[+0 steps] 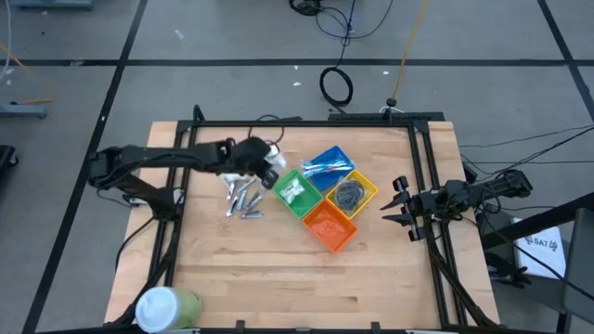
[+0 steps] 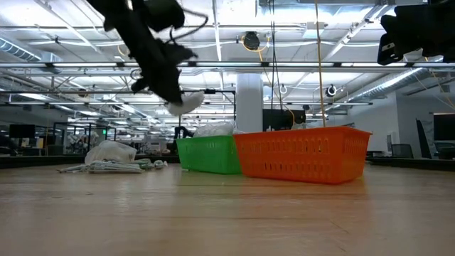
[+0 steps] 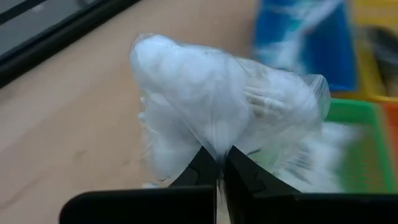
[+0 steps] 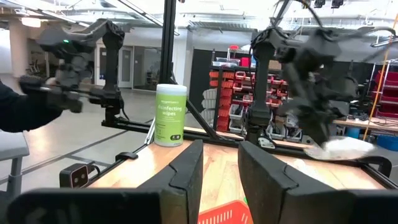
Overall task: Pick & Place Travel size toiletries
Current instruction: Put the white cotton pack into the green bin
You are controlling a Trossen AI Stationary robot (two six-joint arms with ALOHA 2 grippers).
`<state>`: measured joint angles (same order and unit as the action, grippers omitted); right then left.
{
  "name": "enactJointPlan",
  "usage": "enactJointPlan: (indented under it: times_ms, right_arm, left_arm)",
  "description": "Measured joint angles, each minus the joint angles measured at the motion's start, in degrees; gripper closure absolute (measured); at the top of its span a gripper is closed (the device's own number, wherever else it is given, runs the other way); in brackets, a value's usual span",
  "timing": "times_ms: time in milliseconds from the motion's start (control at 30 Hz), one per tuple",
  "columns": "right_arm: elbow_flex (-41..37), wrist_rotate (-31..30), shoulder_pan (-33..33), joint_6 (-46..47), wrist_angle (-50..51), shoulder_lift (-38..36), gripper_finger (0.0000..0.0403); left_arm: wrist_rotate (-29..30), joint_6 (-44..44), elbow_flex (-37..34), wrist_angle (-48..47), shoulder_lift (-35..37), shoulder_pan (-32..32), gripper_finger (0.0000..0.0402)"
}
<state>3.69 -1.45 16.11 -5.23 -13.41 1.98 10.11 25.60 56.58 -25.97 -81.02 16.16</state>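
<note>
A white lumpy packet [image 3: 217, 99] is hanging above the table, pinched at its lower edge by the left gripper [image 3: 219, 177], whose jaws are closing tight on the clear crinkled film. It is hovering just left of the green bin [image 1: 295, 193], with the blue bin [image 1: 329, 162] beyond. More toiletries — short silver metal pieces [image 1: 243, 201] — are lying loose on the wood to the near left. The yellow bin [image 1: 351, 193] is holding a dark grey wad, hard to make out. The orange bin [image 2: 302, 155] is blocking the low view of the yellow and blue ones. The right gripper [image 1: 401, 204] is waiting at the table's right edge, jaws partly apart and holding nothing. A green-and-white cylinder [image 1: 167, 306] is sitting at the near-left corner.
</note>
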Motion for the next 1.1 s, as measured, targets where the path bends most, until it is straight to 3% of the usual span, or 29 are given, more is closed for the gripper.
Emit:
enactJointPlan:
  times_ms: [133, 367, 500, 767, 1100]
  right_arm:
    - [0.01, 0.00, 0.00, 0.02, 0.01, 0.00, 0.0312]
    - [-0.01, 0.00, 0.01, 0.02, 0.09, 0.02, 0.0312]
    - [0.01, 0.00, 0.01, 0.02, 0.05, 0.02, 0.0312]
    - [0.01, 0.00, 0.00, 0.00, 0.05, 0.01, 0.0312]
    - [-0.01, 0.00, 0.01, 0.00, 0.02, 0.00, 0.0312]
  left_arm:
    - [-0.07, 0.20, 0.00, 3.44, -0.27, -5.61, 0.0400]
    - [0.07, 0.64, 0.01, 13.09, -7.31, -10.84, 0.0400]
    - [-0.46, 1.27, 0.00, 14.95, -10.72, -11.00, 0.0400]
    - [-8.70, 4.46, 0.00, 16.25, -16.27, -10.15, 0.0400]
    - [-9.25, 6.55, 0.00, 15.46, -19.97, -9.84, 0.0400]
